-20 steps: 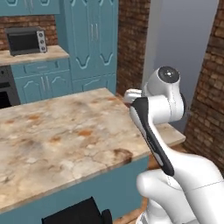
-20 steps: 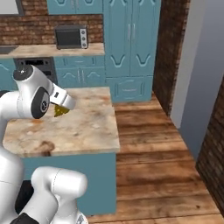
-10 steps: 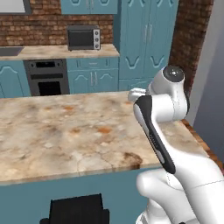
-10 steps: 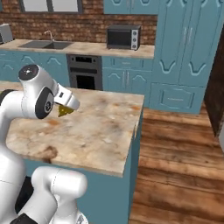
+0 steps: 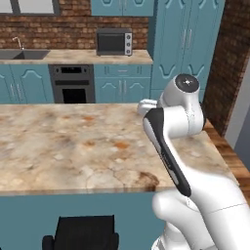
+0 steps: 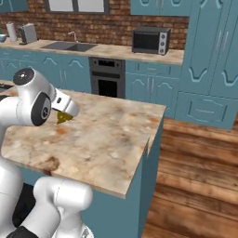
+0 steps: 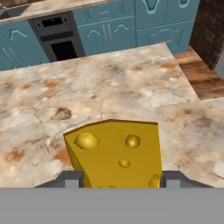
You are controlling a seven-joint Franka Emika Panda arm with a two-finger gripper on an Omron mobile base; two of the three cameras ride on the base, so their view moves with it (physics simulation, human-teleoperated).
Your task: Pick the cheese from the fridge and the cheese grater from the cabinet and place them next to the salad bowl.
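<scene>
Cheese [image 7: 118, 153] clamped in the gripper [image 7: 120, 180] above the marble island counter [image 7: 109, 87].
The yellow wedge, holes showing, is held between the two fingers — clear of the countertop, near its right-hand end; a black oven [image 7: 59, 37] is set beyond the counter.

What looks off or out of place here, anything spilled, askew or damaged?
Nothing stands out. The cheese sits between the gripper fingers above the marble island counter, intact. The microwave and oven look normal, nothing spilled.
</scene>
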